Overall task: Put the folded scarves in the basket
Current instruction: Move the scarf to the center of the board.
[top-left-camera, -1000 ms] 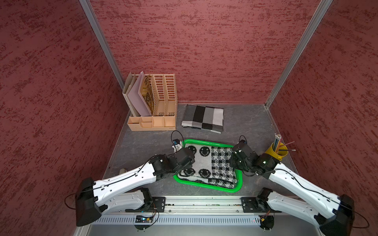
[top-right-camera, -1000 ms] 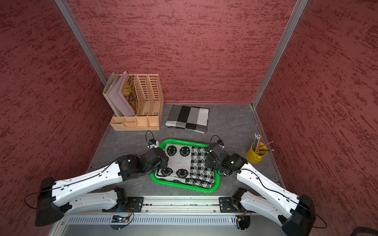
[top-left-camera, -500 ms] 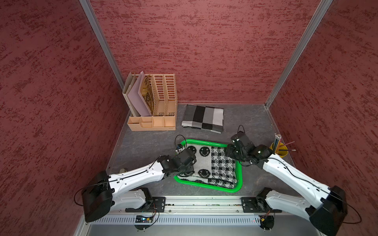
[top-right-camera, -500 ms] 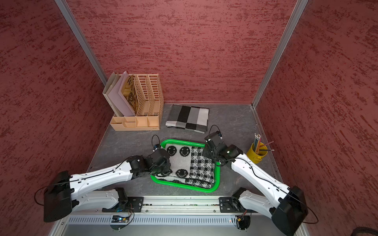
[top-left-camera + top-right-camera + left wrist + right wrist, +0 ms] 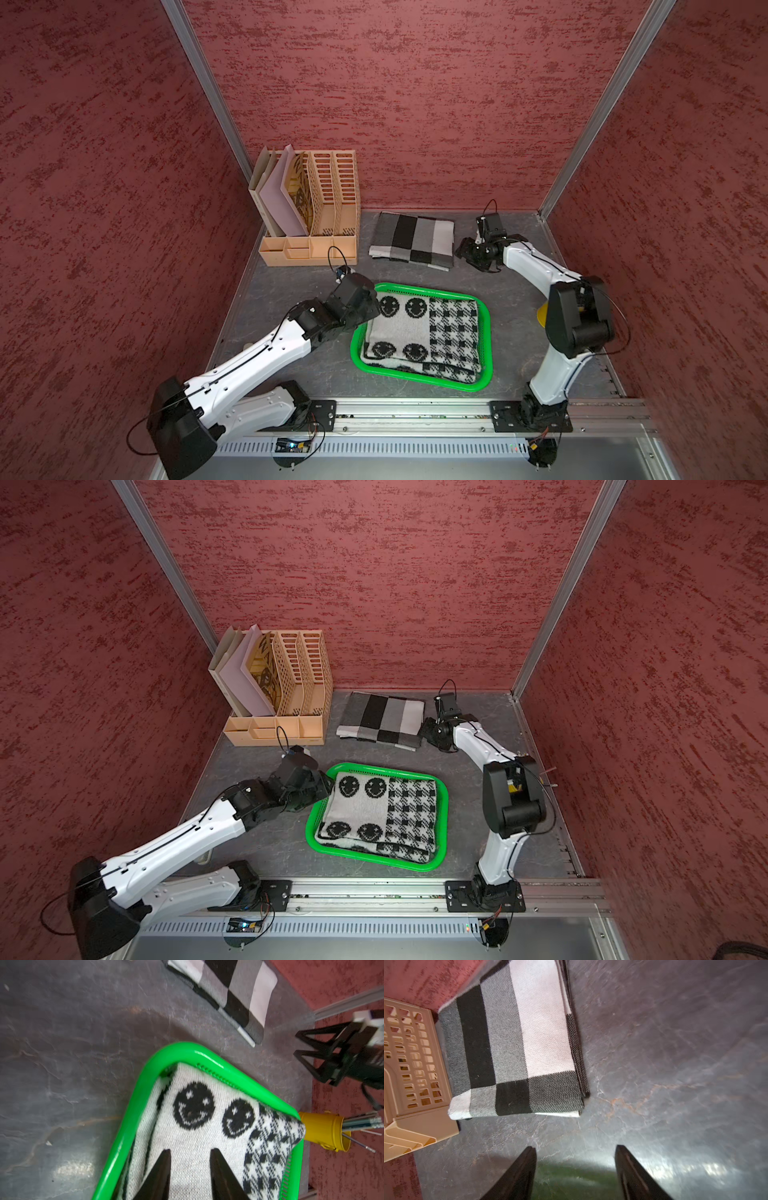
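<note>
Right fingers (image 5: pixel 519 1174) opened, moved beside the checked scarf (image 5: pixel 512 1043) (next, I think); left fingers (image 5: pixel 160 1176) loose over smiley scarf (image 5: pixel 193 1103) in basket (image 5: pixel 133 1109).

Even, moderate light is falling from above; both top views are reading sharp. In the wrist views, white glare is pooling on the tabletop (image 5: pixel 685 1167) and streaking the basket (image 5: pixel 182 1049) rim — edges are smearing and stretching, details softening there.

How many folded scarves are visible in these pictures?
2: the smiley-patterned scarf lies inside the green basket; the checked scarf lies on the table beside the tan organizer.
</note>
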Controlling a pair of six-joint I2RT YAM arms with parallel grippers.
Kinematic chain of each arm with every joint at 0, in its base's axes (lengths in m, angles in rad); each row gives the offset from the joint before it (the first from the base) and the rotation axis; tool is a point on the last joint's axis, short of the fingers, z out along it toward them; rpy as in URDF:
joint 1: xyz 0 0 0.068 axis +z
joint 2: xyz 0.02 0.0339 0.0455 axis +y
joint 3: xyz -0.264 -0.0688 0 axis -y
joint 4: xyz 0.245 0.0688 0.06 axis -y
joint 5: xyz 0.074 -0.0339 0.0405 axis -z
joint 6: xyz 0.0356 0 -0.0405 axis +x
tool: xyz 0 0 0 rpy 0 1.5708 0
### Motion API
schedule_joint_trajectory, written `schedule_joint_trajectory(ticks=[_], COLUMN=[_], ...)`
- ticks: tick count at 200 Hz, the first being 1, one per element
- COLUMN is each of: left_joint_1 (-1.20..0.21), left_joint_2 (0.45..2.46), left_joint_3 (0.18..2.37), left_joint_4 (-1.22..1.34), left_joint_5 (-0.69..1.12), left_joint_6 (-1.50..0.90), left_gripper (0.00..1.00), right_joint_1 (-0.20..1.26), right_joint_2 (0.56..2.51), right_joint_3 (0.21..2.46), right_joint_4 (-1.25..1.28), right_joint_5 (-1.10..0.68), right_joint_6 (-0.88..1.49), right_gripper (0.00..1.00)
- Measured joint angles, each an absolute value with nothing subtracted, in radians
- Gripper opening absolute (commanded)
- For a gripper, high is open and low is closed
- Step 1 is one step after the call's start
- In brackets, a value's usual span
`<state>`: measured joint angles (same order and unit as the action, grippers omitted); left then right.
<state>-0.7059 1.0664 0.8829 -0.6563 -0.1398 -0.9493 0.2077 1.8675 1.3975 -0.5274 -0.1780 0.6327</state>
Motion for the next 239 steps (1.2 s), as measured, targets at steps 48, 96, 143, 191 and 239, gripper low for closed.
schedule_joint_trajectory(ticks=[48, 96, 143, 191, 239], left_joint_1=[-0.472, -0.381, -0.366, -0.345, -0.328], left_joint_2=[1.102, 1.136, 1.136, 1.133, 1.173], left_joint_3=[0.956, 0.972, 0.967, 0.945, 0.945], left_joint_4=[-0.646, -0.627, -0.626, -0.619, -0.577], left_joint_5=[-0.057, 0.003, 0.03, 0.049, 0.068], left_joint_6=[-0.831, -0.778, -0.76, -0.749, -0.724], left_gripper=[0.36, 0.36, 0.38, 0.39, 0.52], right_joint_1=[0.237, 0.31, 0.384, 0.407, 0.407], right_joint_2=[2.039, 2.304, 2.546, 2.475, 2.298], right_joint_3=[1.588, 1.982, 2.254, 2.162, 1.886], right_joint_4=[-0.541, -0.602, -0.756, -0.847, -0.865], right_joint_5=[-0.226, -0.295, -0.305, -0.249, -0.223], right_joint_6=[0.53, 0.44, 0.362, 0.257, 0.152], right_gripper=[0.45, 0.46, 0.46, 0.45, 0.45])
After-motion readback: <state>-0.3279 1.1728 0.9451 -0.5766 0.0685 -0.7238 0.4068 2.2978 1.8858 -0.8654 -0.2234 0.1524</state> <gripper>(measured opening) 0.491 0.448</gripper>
